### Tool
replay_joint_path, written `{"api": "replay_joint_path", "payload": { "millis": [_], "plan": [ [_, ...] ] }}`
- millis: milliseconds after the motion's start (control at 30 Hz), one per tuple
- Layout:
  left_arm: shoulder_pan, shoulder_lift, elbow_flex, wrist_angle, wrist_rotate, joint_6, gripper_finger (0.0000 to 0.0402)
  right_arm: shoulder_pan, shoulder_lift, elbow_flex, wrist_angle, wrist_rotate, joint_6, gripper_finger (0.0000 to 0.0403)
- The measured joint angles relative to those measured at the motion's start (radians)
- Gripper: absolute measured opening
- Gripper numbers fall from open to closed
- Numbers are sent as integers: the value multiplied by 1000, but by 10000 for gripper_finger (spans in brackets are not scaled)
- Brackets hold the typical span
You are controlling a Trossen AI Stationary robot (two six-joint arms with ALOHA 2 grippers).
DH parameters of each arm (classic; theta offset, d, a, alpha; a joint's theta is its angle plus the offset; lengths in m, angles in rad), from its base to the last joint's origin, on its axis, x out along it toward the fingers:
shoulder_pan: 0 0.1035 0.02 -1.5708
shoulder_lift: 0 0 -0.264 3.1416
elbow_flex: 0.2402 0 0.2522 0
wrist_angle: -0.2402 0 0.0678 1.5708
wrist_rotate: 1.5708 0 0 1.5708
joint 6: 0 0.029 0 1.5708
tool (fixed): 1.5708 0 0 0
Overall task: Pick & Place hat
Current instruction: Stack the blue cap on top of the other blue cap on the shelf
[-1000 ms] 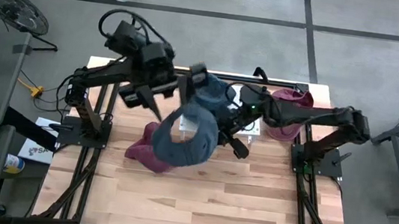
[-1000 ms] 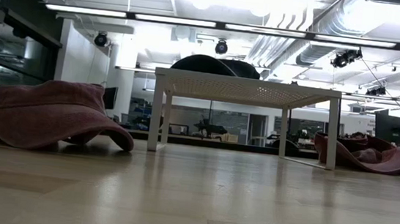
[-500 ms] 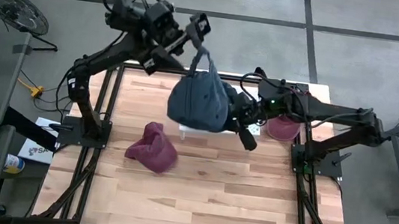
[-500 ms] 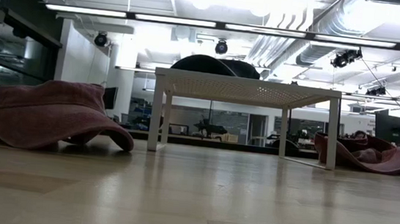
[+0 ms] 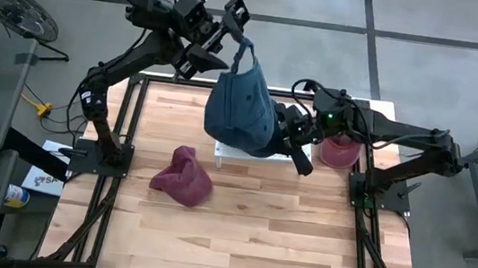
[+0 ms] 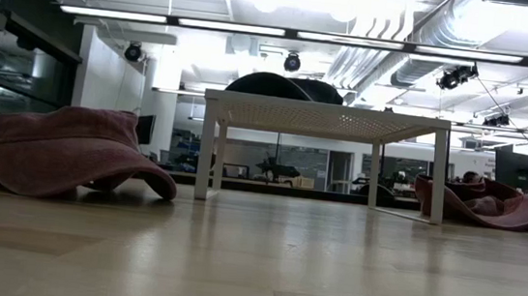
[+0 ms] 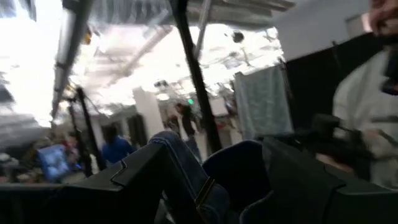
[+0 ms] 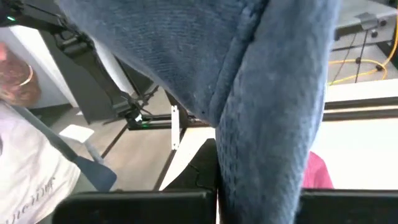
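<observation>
The blue hat (image 5: 240,112) hangs over the far edge of the surface (image 5: 236,242), above the small white stand (image 5: 221,153); the right claw (image 5: 286,132) is clamped on its cloth, while the left claw (image 5: 231,27) stands wide with the strap looped around one finger; the strap may snag there and drag the hat askew; the near half lies open, one maroon hat (image 5: 183,176) toward the left edge, another maroon hat (image 5: 342,151) by the right.
</observation>
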Motion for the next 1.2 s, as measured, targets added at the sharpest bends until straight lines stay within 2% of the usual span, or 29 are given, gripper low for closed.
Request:
{"api": "replay_joint_path", "payload": {
  "millis": [67,200,467,633,867,1100,1200],
  "plan": [
    [0,-2,2,-20,39,0,257,1,-9,-2,-2,13,0,4],
    [3,-2,4,-87,46,20,257,1,-28,-4,6,20,10,4],
    [9,-4,4,-105,110,2,257,8,-53,-4,-19,12,46,4],
    [9,-7,6,-247,196,25,257,12,-58,-4,18,7,53,4],
    [64,-2,6,-558,130,246,257,47,-75,-4,39,18,54,4],
    [156,-2,6,-584,55,298,257,72,-99,-4,40,91,28,4],
    [195,-2,5,-587,82,258,257,75,-114,-4,42,165,4,4]
  ]
}}
